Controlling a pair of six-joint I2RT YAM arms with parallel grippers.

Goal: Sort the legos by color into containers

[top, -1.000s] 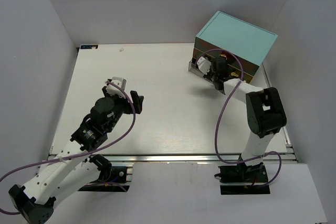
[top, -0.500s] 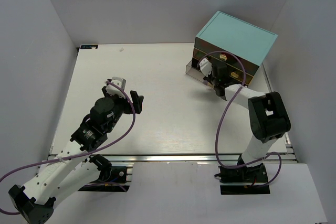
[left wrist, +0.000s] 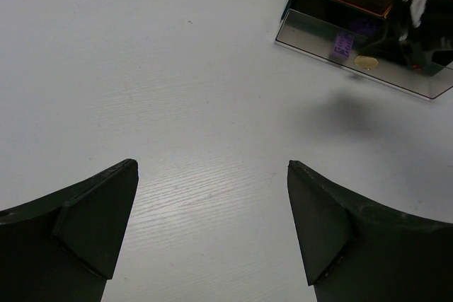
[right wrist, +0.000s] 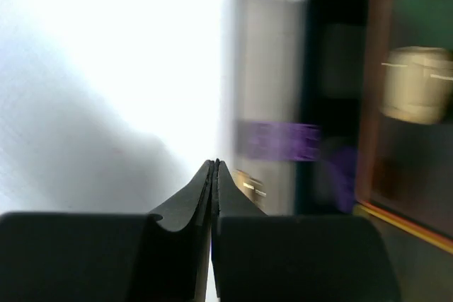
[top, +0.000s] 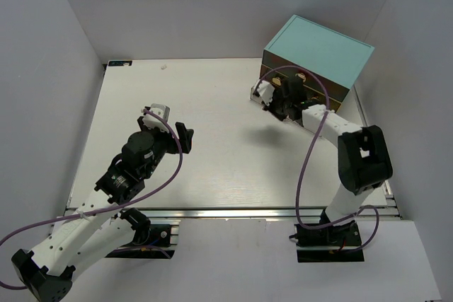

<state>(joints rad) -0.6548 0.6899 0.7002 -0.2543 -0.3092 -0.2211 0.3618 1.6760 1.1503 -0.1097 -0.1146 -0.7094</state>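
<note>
Nearest us, the left gripper [left wrist: 212, 167] hung over the table [left wrist: 177, 90] with its jaws spread wide and nothing between them, well apart from the cabinet [top: 318, 51]. Farther out, the right gripper [right wrist: 214, 169] was pressed shut, its fingers meeting with no brick visible between them, and it stood just beside the pulled-out drawer [left wrist: 311, 33] at the cabinet's lower left. In its wrist view a purple lego [right wrist: 279, 141] lay ahead and a little to the right of the tips, inside that drawer, its long side running across the view. That picture was blurred, so we could not tell whether the tips touched the drawer wall. We judged the right arm much the nearer for any move at the drawer.
</note>
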